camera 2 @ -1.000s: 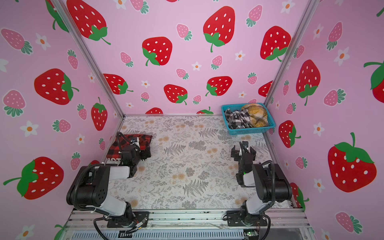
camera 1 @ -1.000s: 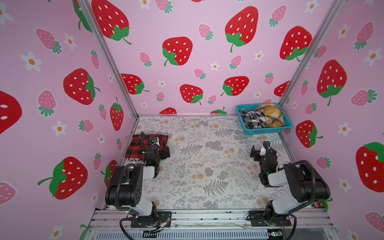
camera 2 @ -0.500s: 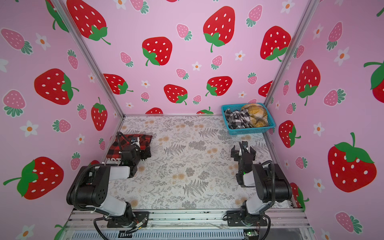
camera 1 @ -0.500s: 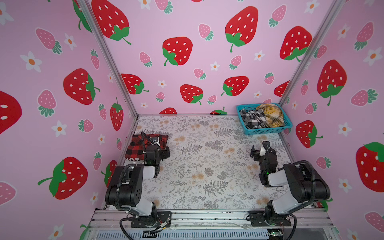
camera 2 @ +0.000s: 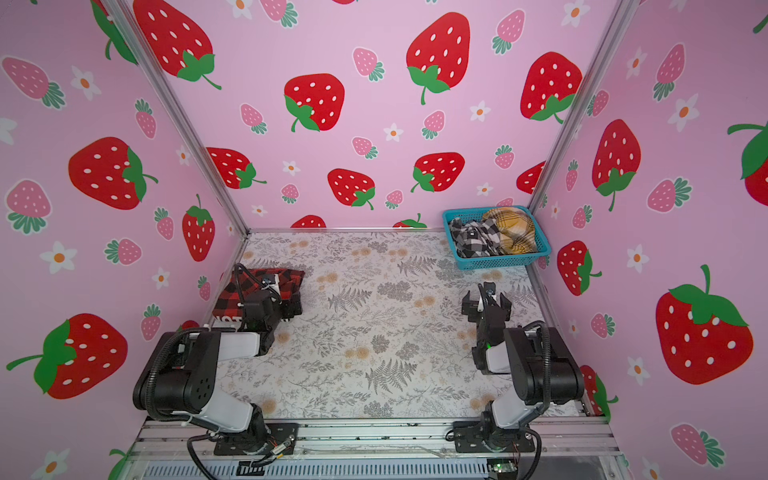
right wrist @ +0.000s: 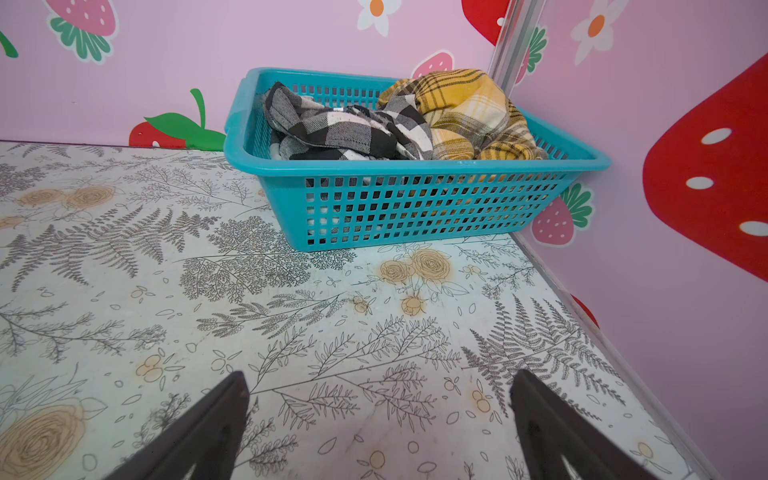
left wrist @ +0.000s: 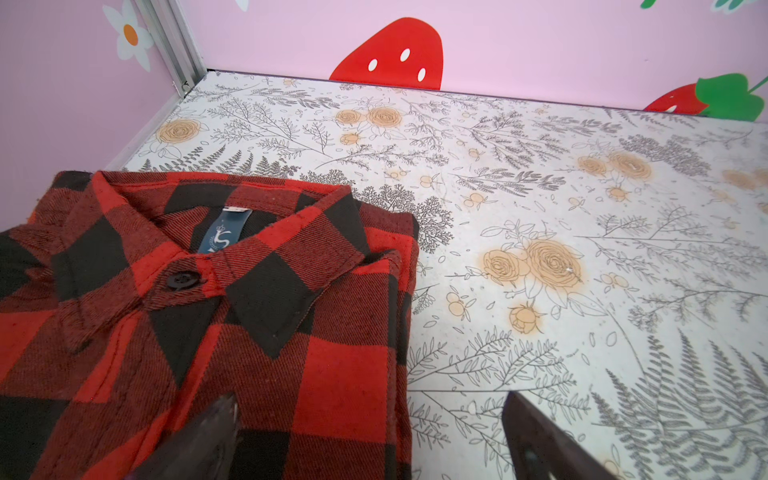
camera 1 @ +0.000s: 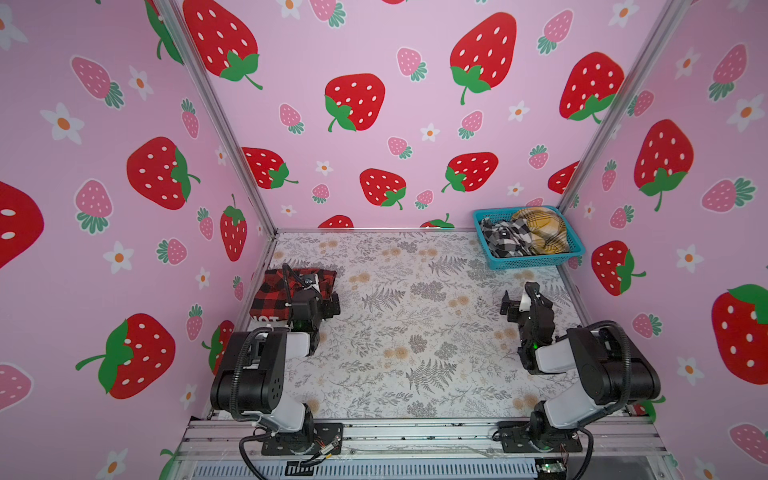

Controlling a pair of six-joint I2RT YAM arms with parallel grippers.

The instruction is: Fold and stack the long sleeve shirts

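A red-and-black check shirt [left wrist: 208,332] lies folded, collar up and buttoned, at the table's left side [camera 1: 272,291]. My left gripper [left wrist: 370,399] hovers open over its right edge, one finger above the cloth and one above the bare table, holding nothing. Two more long sleeve shirts lie crumpled in the turquoise basket [right wrist: 415,208]: a black-and-white check one [right wrist: 332,129] and a mustard-yellow plaid one [right wrist: 461,108]. My right gripper [right wrist: 380,374] is open and empty above the table, well short of the basket [camera 1: 528,259], and also shows in a top view [camera 2: 486,297].
The basket stands in the far right corner against the pink strawberry walls. The floral table top [camera 1: 415,332] stretches between the two arms. Metal frame posts [camera 1: 216,120] run up the corners. The arm bases sit on the front rail [camera 1: 415,432].
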